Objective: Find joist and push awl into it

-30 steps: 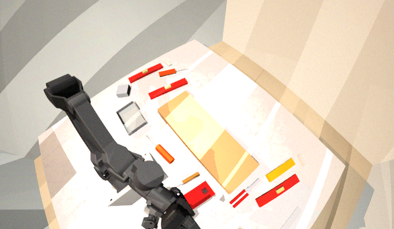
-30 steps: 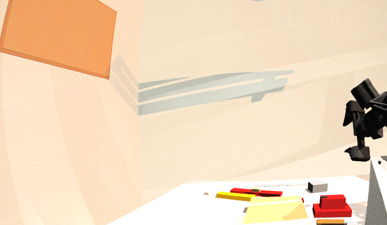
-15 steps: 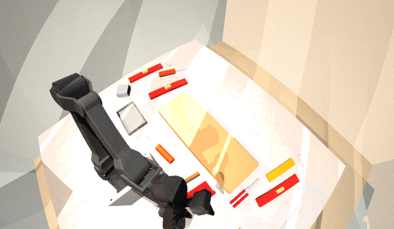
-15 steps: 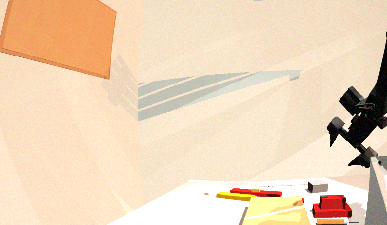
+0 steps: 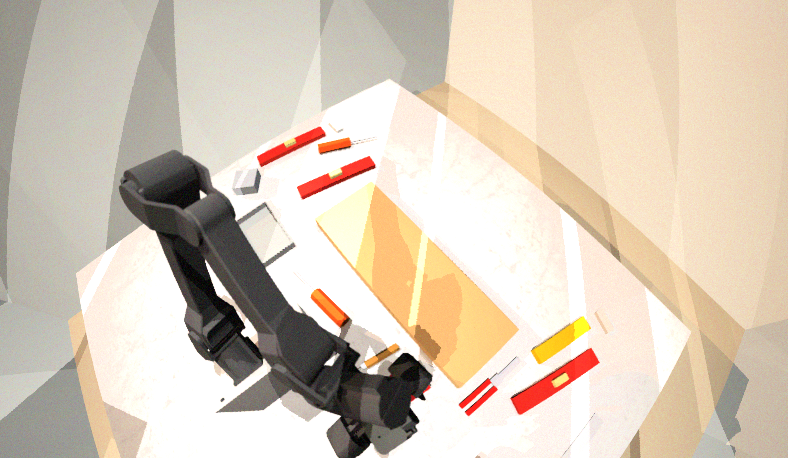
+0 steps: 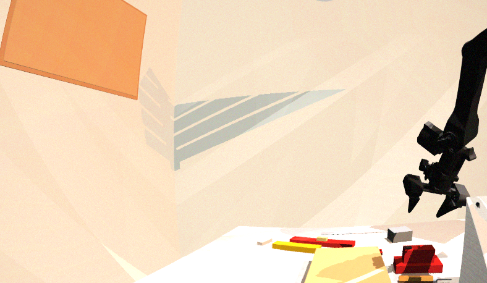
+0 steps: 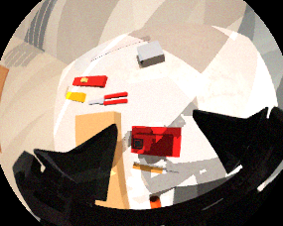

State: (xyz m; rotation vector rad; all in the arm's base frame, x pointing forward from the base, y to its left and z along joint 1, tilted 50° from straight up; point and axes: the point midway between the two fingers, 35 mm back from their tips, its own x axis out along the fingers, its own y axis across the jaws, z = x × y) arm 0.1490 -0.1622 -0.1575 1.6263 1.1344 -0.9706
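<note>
While your gripper [image 5: 418, 407] [image 6: 424, 214] [image 7: 156, 120] hangs w/ fingers spread, nothing between 'em, the red stud finder [image 5: 413, 398] [image 6: 418, 258] [image 7: 156, 141] sits on the table below the fingertips, ungrasped! Scan's still to do, AFAICT: panel [image 5: 408, 273] [image 6: 343, 260] [image 7: 91, 126], off to one side of the fingers, shows no hole. Tray [image 5: 280, 255], well apart from the fingers, hasn't got the finder. Left: grab, scan, tray drop, awl, one push. Awl's ID? Can't tell, amber-handled tool [image 5: 382, 356] [image 6: 415, 278] [image 7: 148, 168] near the fingers, poss.
</note>
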